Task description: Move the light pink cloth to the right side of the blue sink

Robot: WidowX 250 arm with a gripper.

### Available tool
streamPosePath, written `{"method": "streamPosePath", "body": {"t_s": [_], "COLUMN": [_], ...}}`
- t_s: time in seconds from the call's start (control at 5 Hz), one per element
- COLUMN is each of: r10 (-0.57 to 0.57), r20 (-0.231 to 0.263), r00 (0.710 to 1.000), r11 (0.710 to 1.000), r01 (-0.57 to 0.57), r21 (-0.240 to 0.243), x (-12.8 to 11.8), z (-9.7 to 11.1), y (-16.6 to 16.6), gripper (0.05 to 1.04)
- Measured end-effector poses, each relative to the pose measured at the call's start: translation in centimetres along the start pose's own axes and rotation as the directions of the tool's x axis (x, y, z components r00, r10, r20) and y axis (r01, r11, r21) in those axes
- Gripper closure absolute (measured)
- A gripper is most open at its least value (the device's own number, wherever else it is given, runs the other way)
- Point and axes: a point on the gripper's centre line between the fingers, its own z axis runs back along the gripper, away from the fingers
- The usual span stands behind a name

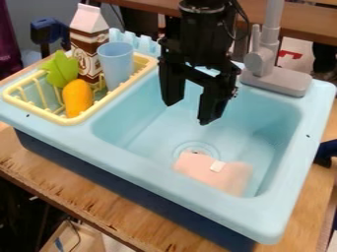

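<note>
The black gripper (189, 112) hangs over the back left part of the light blue sink basin, its two fingers spread apart with nothing between them. Below it and toward the front, a flat pink item (212, 172) with a small white patch lies on the basin floor, beside the drain (196, 149) and partly over it. The gripper does not touch the pink item.
A yellow rack (72, 119) at the left holds a brown and white carton (89, 44), a blue cup (117, 64), a mango-like orange item (78, 98) and a green leafy item (60, 69). The grey faucet (273, 74) stands at the basin's back right edge.
</note>
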Motion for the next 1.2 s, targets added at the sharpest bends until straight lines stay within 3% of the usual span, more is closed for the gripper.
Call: {"method": "streamPosePath", "body": {"t_s": [0.2,0.6,0.8,1.2], "r10": [-0.005,0.004,-0.014,-0.006], "r20": [-0.032,-0.056,-0.071,-0.152], "r00": [0.999,0.998,0.997,0.988], "r11": [1.0,0.998,0.997,0.996], "r01": [0.005,-0.008,0.008,-0.008], "r21": [-0.004,-0.068,-0.076,-0.092], "x": [-0.2,-0.7,-1.1,-1.1], "z": [-0.9,-2.3,-2.6,-5.0], "y": [-0.1,-1.7,-2.9,-3.5], "gripper": [0.083,0.083,0.083,0.083]}}
